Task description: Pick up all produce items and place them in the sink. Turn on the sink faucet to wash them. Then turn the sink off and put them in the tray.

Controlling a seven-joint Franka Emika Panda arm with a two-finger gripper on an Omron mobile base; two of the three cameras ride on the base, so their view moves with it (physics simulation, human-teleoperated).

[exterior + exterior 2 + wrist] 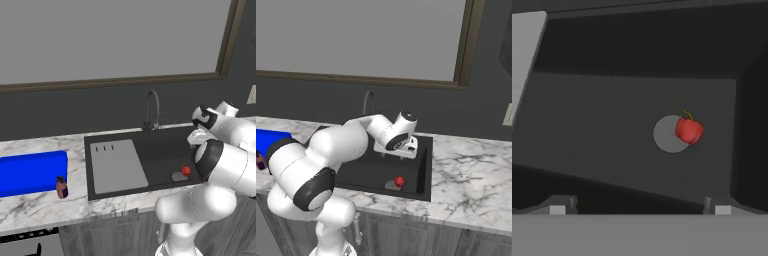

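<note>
A small bright-red produce item (689, 129) with a short stem lies on the floor of the black sink (160, 155), touching the right edge of the round grey drain (666, 135). It also shows in the base views (186, 171) (399, 181). My gripper (639, 207) hangs open above the basin and looks down at the fruit, with nothing between its fingers. The hand (400, 142) sits over the sink's back right part. The dark gooseneck sink faucet (152, 107) stands behind the basin. The blue tray (30, 172) lies on the counter to the left.
A flat grey drainboard (117, 165) covers the sink's left part. A small brown-red cylinder (61, 188) stands at the tray's front right corner. Marble counter (471, 175) stretches to the right of the sink. A window frame runs along the dark wall behind.
</note>
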